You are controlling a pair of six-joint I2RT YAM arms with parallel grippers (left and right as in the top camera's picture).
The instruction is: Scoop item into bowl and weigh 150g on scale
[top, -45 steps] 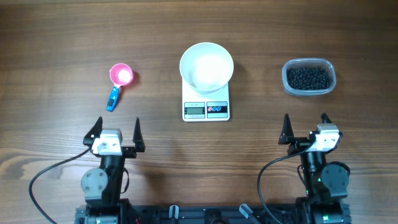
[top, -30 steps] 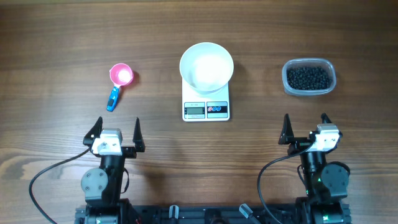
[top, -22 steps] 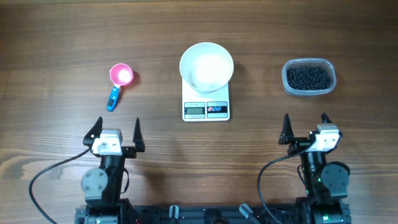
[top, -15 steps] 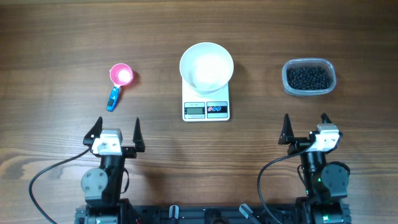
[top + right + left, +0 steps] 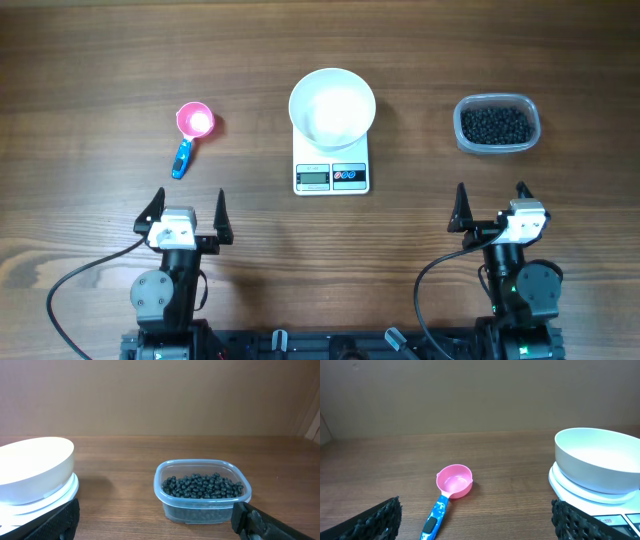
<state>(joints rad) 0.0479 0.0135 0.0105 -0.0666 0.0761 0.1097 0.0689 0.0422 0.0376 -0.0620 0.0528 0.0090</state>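
The white bowl (image 5: pixel 332 106) (image 5: pixel 600 466) (image 5: pixel 31 468) sits empty on the white scale (image 5: pixel 331 172) at the table's middle. Small black beads (image 5: pixel 494 124) (image 5: pixel 204 485), the item, fill a clear plastic tub (image 5: pixel 497 125) (image 5: pixel 202 493) at the right. A pink scoop with a blue handle (image 5: pixel 190 135) (image 5: pixel 449 494) lies at the left. My left gripper (image 5: pixel 186 207) (image 5: pixel 476 527) stands open near the front edge, below the scoop, holding nothing. Just as empty and open, my right gripper (image 5: pixel 490 200) (image 5: pixel 157 527) waits below the tub.
Wooden table (image 5: pixel 100 60) all around. Black cables (image 5: pixel 80 275) run from both grippers at the front edge. A plain wall stands behind the table in both wrist views.
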